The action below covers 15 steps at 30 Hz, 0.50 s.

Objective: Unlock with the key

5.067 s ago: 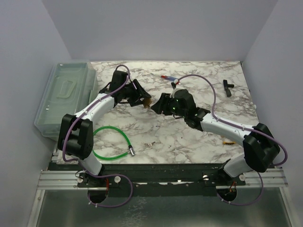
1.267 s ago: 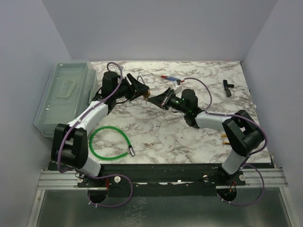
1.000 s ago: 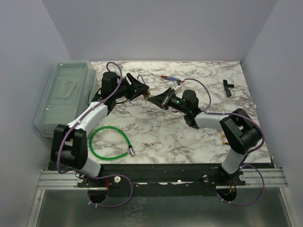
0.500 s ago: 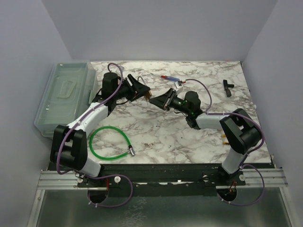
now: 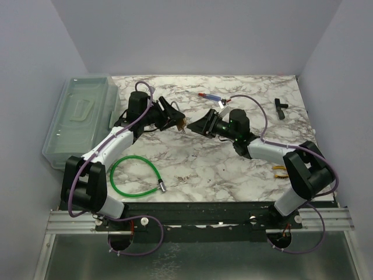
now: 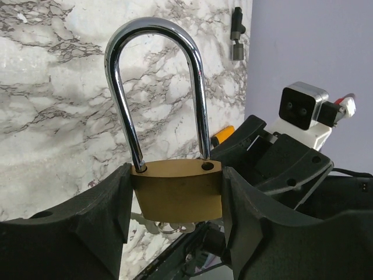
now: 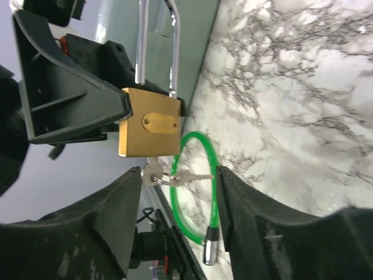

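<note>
Between my two wrists, above the marble table [image 5: 192, 163], hangs the brass padlock [image 6: 176, 189]. My left gripper [image 6: 175, 198] clamps it by the two narrow ends of its body, one finger [image 6: 87, 227] on each side, shackle [image 6: 157, 81] pointing away from the wrist. In the left wrist view only one shackle leg enters the body; the other stands free above its open hole: the lock is released.

My right gripper [image 7: 178, 192] faces the underside of the padlock with its jaws spread apart. Nothing sits between the fingers [image 7: 102, 221]; they stand on either side of the key without touching it.

The key [image 7: 151, 173] sits in the keyhole at the bottom face of the padlock body, its round silvery head just below the brass. A small ring through the head carries a second key [image 7: 192, 176], which sticks out sideways. In the left wrist view only a bit of ring and metal shows under the body [image 6: 172, 227].

On the table: a green cable [image 5: 135, 175] coiled in a loop near my left arm, metal tip towards the table's near edge. A clear plastic bin [image 5: 81, 119] stands at the left edge of the table. A small black part [image 5: 281, 108] lies far right, a red and blue pen-like item [image 5: 208, 95] near the back wall.
</note>
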Each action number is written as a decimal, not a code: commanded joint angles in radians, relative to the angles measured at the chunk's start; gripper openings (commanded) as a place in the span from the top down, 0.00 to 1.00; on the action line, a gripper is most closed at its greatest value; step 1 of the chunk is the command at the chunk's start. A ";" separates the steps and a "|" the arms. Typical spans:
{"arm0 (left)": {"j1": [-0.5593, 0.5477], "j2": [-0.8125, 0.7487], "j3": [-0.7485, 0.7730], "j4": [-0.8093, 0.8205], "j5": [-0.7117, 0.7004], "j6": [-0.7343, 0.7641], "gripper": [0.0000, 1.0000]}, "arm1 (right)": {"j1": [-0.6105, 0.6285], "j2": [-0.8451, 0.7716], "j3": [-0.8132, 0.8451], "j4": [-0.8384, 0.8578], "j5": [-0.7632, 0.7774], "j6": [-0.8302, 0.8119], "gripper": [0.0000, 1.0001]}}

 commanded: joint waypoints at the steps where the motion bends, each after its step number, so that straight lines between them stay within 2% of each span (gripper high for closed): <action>1: -0.001 -0.029 0.058 -0.003 -0.020 0.012 1.00 | -0.003 -0.061 0.051 -0.187 0.040 -0.153 0.38; 6: -0.001 -0.026 0.060 -0.009 -0.023 0.013 1.00 | 0.002 -0.079 0.089 -0.264 0.047 -0.220 0.35; 15: -0.001 -0.015 0.060 -0.009 -0.018 0.007 1.00 | 0.045 -0.062 0.161 -0.305 0.077 -0.299 0.33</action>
